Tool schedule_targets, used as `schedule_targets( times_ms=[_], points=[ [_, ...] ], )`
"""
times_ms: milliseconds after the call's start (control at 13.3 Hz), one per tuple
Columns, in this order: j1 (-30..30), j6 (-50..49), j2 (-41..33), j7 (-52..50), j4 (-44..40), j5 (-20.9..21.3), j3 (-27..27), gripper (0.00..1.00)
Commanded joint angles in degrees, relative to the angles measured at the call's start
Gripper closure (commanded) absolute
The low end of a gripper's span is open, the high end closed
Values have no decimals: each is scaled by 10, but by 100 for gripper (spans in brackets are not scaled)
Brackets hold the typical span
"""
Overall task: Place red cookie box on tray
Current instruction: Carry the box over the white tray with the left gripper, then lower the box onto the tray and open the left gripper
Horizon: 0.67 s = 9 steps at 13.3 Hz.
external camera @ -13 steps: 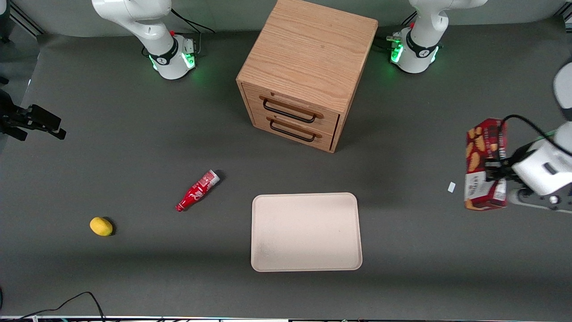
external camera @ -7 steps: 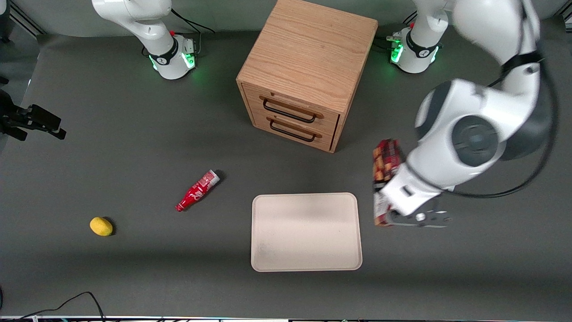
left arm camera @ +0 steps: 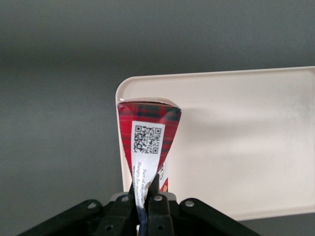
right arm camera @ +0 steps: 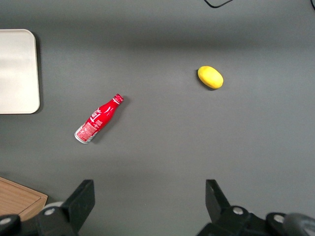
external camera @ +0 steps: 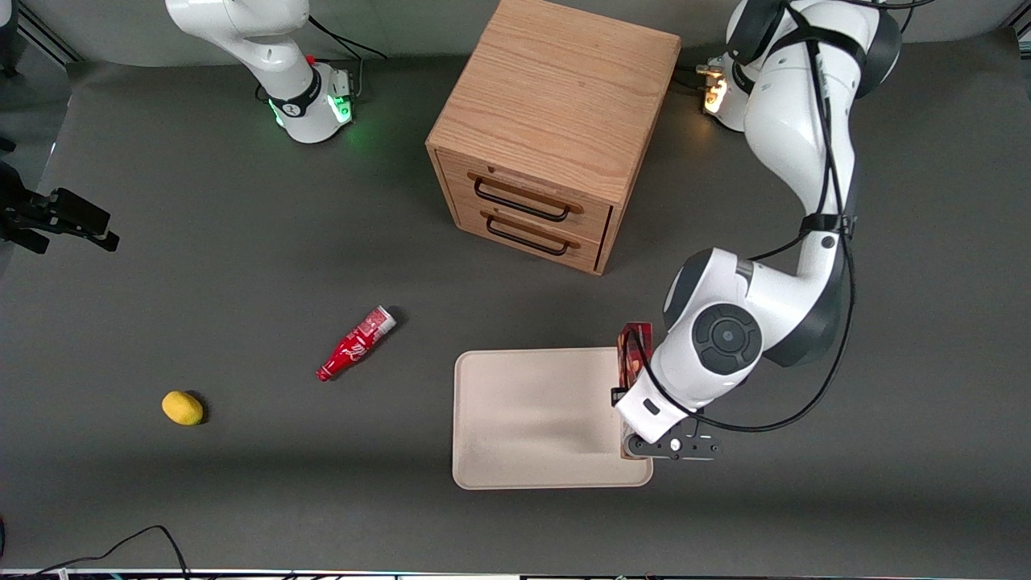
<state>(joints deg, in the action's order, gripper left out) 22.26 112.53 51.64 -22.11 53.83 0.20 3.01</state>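
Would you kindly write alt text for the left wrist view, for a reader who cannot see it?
The end effector is shut on the red cookie box, holding it over one end of the cream tray. The box's white label with its square code faces the camera, and dark grey table surrounds the tray.

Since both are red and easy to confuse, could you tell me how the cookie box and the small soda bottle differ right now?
The cookie box is a flat-sided tartan carton with a white code label; the soda bottle is round and narrows to a neck. The box is clamped in the gripper, held above the tray at its edge toward the working arm; the bottle lies on its side on the table, apart from the tray, toward the parked arm's end. Both are mainly red.
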Motion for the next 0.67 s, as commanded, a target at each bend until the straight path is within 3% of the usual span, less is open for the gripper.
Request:
schedule_targets(
  times_ms=[0,450,600],
  points=[
    [20,29,36,-30,-29,8,-14,100],
    [21,93,73,-31,-15,24,-15,100],
    [21,110,77,-30,-3,24,-15,76]
  ],
)
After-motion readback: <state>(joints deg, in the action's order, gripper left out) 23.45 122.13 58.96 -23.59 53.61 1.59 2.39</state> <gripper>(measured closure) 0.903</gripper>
